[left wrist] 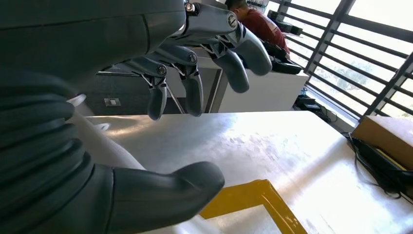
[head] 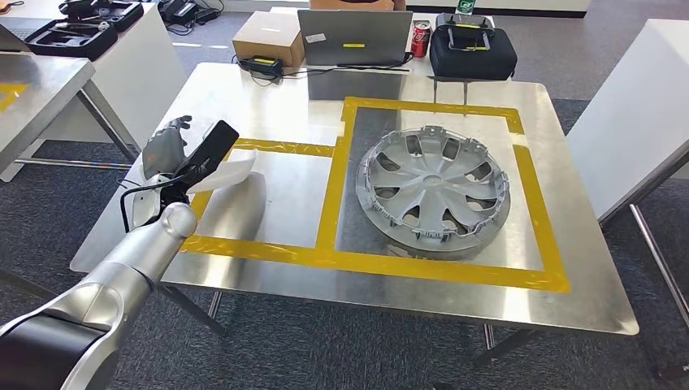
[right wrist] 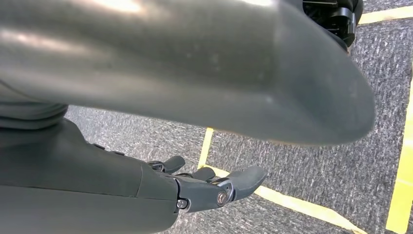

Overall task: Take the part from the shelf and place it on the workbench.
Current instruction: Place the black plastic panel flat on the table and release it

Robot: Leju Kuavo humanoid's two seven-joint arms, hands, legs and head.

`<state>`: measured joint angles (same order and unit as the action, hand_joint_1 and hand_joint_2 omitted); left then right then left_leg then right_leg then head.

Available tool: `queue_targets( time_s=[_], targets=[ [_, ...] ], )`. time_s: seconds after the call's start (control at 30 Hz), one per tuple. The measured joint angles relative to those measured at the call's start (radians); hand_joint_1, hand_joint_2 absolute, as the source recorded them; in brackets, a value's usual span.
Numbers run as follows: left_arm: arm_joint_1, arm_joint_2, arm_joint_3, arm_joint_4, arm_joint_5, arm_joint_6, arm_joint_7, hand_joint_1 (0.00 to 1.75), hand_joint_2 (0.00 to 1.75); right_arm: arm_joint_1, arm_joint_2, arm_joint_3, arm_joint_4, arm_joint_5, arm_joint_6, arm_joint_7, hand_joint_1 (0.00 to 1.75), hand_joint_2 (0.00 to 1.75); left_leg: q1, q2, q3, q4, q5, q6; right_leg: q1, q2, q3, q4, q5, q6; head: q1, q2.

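Note:
A silver wheel cover [head: 433, 189] lies flat on the steel workbench [head: 276, 89], inside the larger yellow-taped rectangle [head: 443, 270]. My left hand [head: 166, 146] hovers over the bench's left edge, well to the left of the wheel cover and apart from it. In the left wrist view its fingers [left wrist: 195, 92] and thumb [left wrist: 165, 195] stand apart with nothing between them, above the bench top. A white piece [head: 226, 171] shows beside that wrist; I cannot tell what it is. My right hand [right wrist: 209, 187] hangs over the grey carpet, fingers loosely extended and holding nothing.
At the bench's far edge stand a laptop [head: 354, 36], a cardboard box [head: 268, 36], a red can [head: 420, 38] and a black case [head: 472, 50]. A white table [head: 634, 114] is close on the right, another table [head: 32, 97] on the left. A person [left wrist: 253, 22] sits farther off.

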<state>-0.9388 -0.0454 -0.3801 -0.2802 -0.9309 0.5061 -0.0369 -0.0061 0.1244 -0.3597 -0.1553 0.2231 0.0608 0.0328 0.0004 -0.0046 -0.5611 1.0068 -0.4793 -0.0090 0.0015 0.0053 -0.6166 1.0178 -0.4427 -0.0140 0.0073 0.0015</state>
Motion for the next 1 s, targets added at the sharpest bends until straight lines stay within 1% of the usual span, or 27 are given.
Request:
queue_targets(
  time_s=[0.1,0.27,0.5,0.73,0.77,0.8,0.83,0.87,0.9,0.93,0.97,1.0],
  targets=[
    [0.000,-0.014,-0.011,0.004,-0.002,-0.009,-0.018,0.00,0.00,-0.001,0.000,0.000,0.000,0.000,-0.002,0.008,0.00,0.00,-0.001,0.000,0.000,0.001,0.000,0.001,0.000,0.000,0.000,0.000,0.000,0.000,0.000,0.000],
    [-0.003,-0.047,-0.013,0.003,0.013,-0.006,-0.073,0.00,0.00,-0.009,0.000,0.000,0.000,0.003,-0.004,0.029,0.00,0.00,-0.001,0.000,0.000,0.001,-0.001,0.002,-0.001,0.000,0.000,0.000,0.000,0.000,0.000,0.000],
    [-0.011,-0.097,-0.015,-0.006,0.003,0.024,-0.143,0.00,0.00,-0.014,0.000,0.000,0.000,0.009,-0.004,0.034,0.00,0.00,-0.001,0.000,0.000,0.001,-0.002,0.003,-0.001,0.000,0.000,0.000,0.000,0.000,0.000,0.000],
    [-0.016,-0.131,-0.022,-0.011,0.002,0.050,-0.198,0.00,0.00,-0.017,0.000,0.000,0.000,0.006,-0.004,0.036,0.00,0.00,-0.001,0.000,0.000,0.001,-0.002,0.003,-0.001,0.000,0.000,0.000,0.000,0.000,0.000,0.000],
    [-0.016,-0.134,-0.022,-0.012,0.005,0.058,-0.211,0.00,0.00,-0.017,0.001,0.000,0.000,0.005,-0.004,0.037,0.00,0.00,-0.003,0.000,-0.001,0.003,-0.003,0.004,-0.002,0.000,0.001,-0.002,0.001,0.003,0.000,0.000],
    [-0.016,-0.137,-0.023,-0.015,0.009,0.068,-0.226,0.00,0.00,-0.016,0.001,0.000,0.000,0.003,-0.004,0.038,0.00,0.00,-0.005,-0.001,-0.001,0.004,-0.002,0.008,-0.004,0.000,0.002,-0.004,0.004,0.006,0.000,0.000],
    [-0.017,-0.141,-0.023,-0.020,0.016,0.080,-0.245,0.00,0.00,-0.016,0.003,0.000,0.000,0.002,-0.005,0.039,0.00,0.00,-0.007,-0.001,0.000,0.002,0.001,0.014,-0.005,0.000,0.003,-0.009,0.007,0.011,0.000,0.000],
    [-0.017,-0.145,-0.023,-0.026,0.023,0.092,-0.264,0.00,0.00,-0.016,0.004,0.000,0.000,0.002,-0.006,0.039,0.00,0.00,-0.004,0.000,0.004,-0.008,0.009,0.020,-0.007,-0.001,0.005,-0.012,0.009,0.016,0.000,0.000],
    [-0.019,-0.151,-0.023,-0.033,0.030,0.102,-0.284,0.00,0.00,-0.016,0.004,-0.001,0.000,0.001,-0.006,0.039,0.00,0.00,0.000,0.001,0.011,-0.022,0.019,0.025,-0.006,-0.001,0.004,-0.009,0.004,0.020,0.000,0.000],
    [-0.021,-0.158,-0.023,-0.041,0.037,0.110,-0.302,0.00,0.00,-0.016,0.005,-0.001,0.000,0.001,-0.007,0.039,0.00,0.00,0.005,0.002,0.016,-0.035,0.028,0.028,-0.005,-0.001,-0.004,0.010,-0.013,0.025,0.000,0.000],
    [-0.024,-0.164,-0.023,-0.046,0.041,0.115,-0.314,0.00,0.00,-0.016,0.005,-0.001,0.000,0.001,-0.007,0.039,0.00,0.00,0.010,0.004,0.019,-0.045,0.034,0.029,-0.007,-0.001,-0.022,0.053,-0.041,0.030,0.002,0.000],
    [-0.025,-0.170,-0.023,-0.049,0.044,0.117,-0.320,0.00,0.00,-0.016,0.005,-0.001,0.000,0.001,-0.007,0.039,0.00,0.00,0.011,0.006,0.019,-0.046,0.036,0.030,-0.010,-0.001,-0.048,0.114,-0.075,0.037,0.003,0.000]
  ],
)
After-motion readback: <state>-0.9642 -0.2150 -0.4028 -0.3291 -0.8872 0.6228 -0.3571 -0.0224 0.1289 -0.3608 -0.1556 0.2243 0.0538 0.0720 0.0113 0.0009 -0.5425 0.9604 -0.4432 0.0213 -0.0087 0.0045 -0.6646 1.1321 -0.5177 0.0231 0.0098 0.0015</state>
